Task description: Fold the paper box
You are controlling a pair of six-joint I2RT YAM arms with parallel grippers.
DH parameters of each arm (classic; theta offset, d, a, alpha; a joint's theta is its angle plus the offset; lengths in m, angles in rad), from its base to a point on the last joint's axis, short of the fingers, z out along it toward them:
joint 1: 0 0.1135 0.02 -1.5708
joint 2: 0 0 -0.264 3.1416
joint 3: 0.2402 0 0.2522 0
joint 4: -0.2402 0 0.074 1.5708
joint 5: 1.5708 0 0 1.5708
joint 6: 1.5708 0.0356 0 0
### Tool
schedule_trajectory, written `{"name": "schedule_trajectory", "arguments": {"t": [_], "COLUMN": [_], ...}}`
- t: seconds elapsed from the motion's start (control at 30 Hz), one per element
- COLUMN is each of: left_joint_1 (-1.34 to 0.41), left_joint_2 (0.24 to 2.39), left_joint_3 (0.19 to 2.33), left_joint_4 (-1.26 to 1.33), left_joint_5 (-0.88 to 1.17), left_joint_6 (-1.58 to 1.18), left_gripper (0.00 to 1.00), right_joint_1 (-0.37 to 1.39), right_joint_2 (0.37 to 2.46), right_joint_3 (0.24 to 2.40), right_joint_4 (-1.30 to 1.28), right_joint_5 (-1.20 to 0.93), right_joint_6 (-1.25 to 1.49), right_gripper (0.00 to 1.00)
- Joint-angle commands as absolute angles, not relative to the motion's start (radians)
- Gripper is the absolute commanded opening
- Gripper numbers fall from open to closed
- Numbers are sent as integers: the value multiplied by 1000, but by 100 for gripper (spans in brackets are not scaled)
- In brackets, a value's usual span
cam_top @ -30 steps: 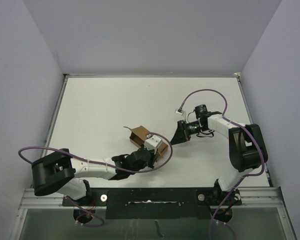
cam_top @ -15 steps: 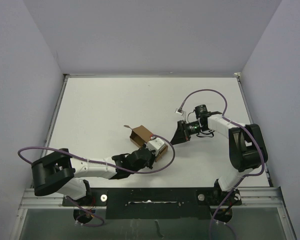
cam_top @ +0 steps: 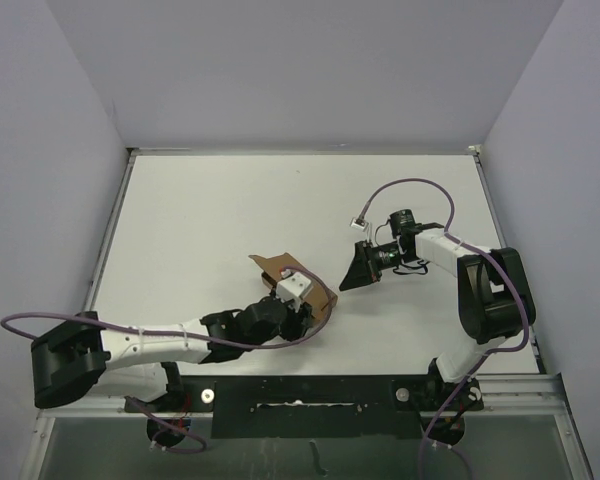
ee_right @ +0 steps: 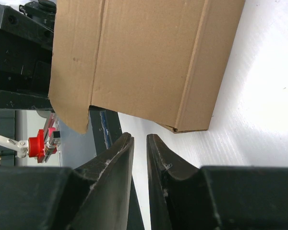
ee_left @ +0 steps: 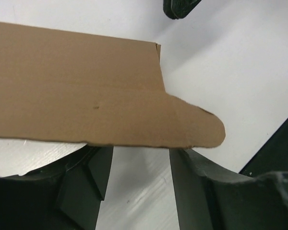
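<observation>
Brown cardboard paper box point(cam_top: 277, 267), die-cut with flaps, sits near the middle of the white table point(cam_top: 210, 220), between the two arms and closer to the left one. It looks only partly formed. The right wrist view shows a flat panel with two parallel creases and a folded lower corner on the table. The left wrist view shows a loose flap ending in a rounded tab, not tucked in. Surface is plain and unprinted with cleanly cut edges.

Left fingers point(ee_left: 192, 187) are spread wide and grasp nothing. The tabbed flap lies across just past their tips, as they have just let go of that flap and are drawing back. Right fingers point(ee_right: 110, 172) are pressed nearly together with nothing between them. Their tips point at the creased panel from just beside it, likely to brace or poke the wall rather than pinch it. I cannot tell whether either arm touches the cardboard.
</observation>
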State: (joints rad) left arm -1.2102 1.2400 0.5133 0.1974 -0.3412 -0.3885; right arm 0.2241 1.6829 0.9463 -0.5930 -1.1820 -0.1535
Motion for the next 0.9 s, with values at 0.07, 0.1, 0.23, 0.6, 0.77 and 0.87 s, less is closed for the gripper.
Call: {"name": "schedule_trajectory", "arguments": {"t": [0.07,0.1,0.23,0.6,0.77,0.87], "left_joint_1": [-1215,-1214,-1214,-1196,-1085,-910], "left_joint_2": [1108,1082,947,691,815,880], "left_joint_3": [501,507,561,887,976,967], "left_joint_4": [39,-6,-248,-589,-563,-487], "left_joint_5": [-265,-237,-101,-195,-221,-75], "left_joint_6": [-478,-502,-602,-676,-620,-599], "left_gripper": [49,49,47,49,52,52], "right_joint_1": [228,233,307,466,491,506], "right_joint_2": [1667,1657,1618,1682,1739,1777], "right_joint_3": [973,977,1004,1064,1062,1081], "right_joint_4": [-595,-594,-584,-611,-661,-674], "right_joint_5": [-1239,-1244,-1227,-1079,-1006,-976], "right_joint_6": [-173,-174,-178,-194,-253,-261], "right_gripper": [20,20,17,8,7,7]}}
